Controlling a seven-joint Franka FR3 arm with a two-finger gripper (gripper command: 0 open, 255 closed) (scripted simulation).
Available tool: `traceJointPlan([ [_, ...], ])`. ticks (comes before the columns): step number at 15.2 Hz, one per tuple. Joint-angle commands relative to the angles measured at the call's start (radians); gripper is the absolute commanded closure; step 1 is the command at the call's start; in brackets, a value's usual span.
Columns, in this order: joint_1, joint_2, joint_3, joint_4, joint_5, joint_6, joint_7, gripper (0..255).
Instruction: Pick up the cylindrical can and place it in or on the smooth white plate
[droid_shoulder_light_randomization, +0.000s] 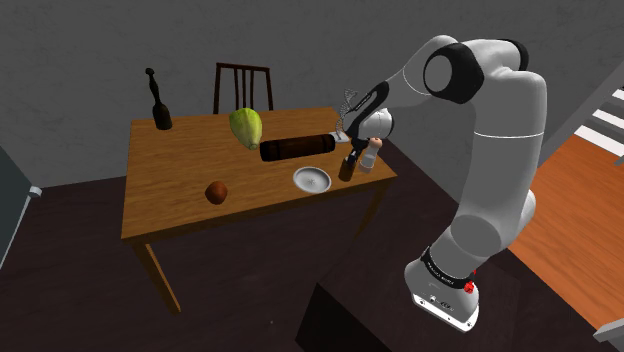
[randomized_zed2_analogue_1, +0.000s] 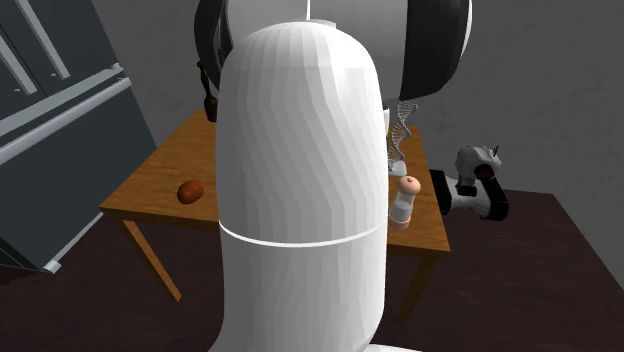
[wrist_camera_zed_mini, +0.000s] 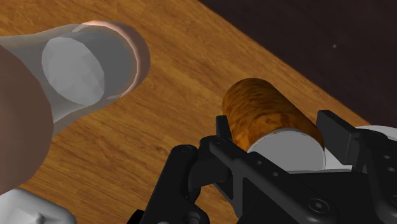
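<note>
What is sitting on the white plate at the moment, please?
Nothing visible: the plate looks bare in the shoulder view. The arm covers it in the second exterior view.

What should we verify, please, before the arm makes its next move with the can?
1. Can sits inside the gripper: ok.
2. Firm hold on it: cannot tell.
3. Can upright on the table: ok.
4. White bottle apart from can: ok, but close.
5. Plate bare, ready to receive: ok.
6. Stretch of table between can and plate free of other things: ok.
</note>
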Motion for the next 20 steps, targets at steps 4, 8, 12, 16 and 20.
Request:
traceJointPlan([
  [4,0.0,0.001,0.0,-0.001,0.0,0.0,0.0,255],
  [8,0.008,-0.023,-0.011,-0.005,-0.013,-0.019,0.009,255],
  [12,0.023,-0.071,-0.031,-0.01,-0.039,-0.06,0.027,255],
  [16,0.036,-0.118,-0.049,-0.013,-0.066,-0.102,0.046,255],
  [20,0.047,-0.162,-0.064,-0.011,-0.094,-0.145,0.065,255],
])
